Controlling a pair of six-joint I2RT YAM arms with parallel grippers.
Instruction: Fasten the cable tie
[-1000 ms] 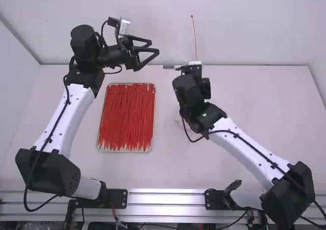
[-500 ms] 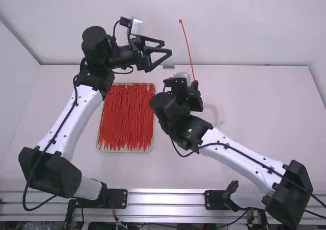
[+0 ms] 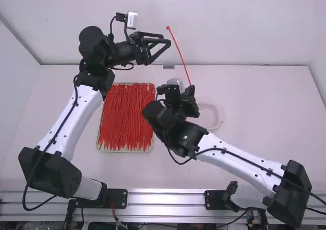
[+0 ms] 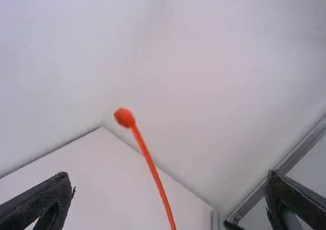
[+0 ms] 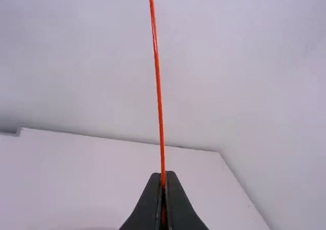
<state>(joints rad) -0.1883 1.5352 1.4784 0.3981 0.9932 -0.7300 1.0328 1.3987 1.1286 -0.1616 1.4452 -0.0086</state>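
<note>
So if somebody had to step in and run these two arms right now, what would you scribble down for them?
Right gripper: shut on one red cable tie, pinched at its lower end and held up above the table, leaning toward the left arm.
Left gripper: open, raised, holding nothing. The tie's free end sits just beyond its fingertips, apparently untouched.
Spare ties lie in the tray on the table.
Done: one tie is lifted clear.
Left: grip the free end, bend the tie into a loop, thread it and pull it tight.

Tray (image 3: 125,150) — spare red ties (image 3: 127,117) inside; white table (image 3: 265,102).
</note>
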